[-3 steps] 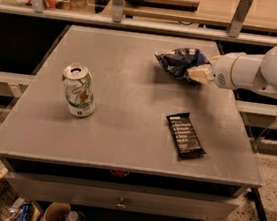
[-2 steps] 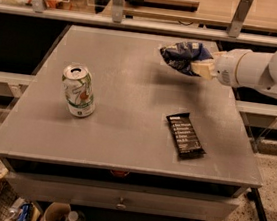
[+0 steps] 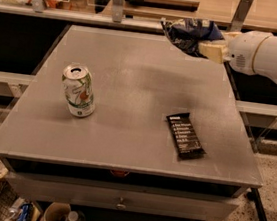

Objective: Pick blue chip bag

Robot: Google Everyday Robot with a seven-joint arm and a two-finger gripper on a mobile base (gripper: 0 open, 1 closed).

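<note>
The blue chip bag (image 3: pixel 187 34), crumpled dark navy foil with white markings, hangs in the air above the far right part of the grey table (image 3: pixel 129 101). My gripper (image 3: pixel 209 46) comes in from the right on a white arm and is shut on the bag's right side, holding it clear of the tabletop. The bag's shadow lies on the table below it.
A green and white can (image 3: pixel 78 90) stands upright at the table's left. A flat black bar wrapper (image 3: pixel 185 135) with white text lies at the front right. Shelves and railings run along the back. A drawer and clutter sit under the front edge.
The gripper has lifted the blue chip bag from the tabletop up and toward the back; the bag now hangs well above the surface. The can and the black wrapper have not moved.
</note>
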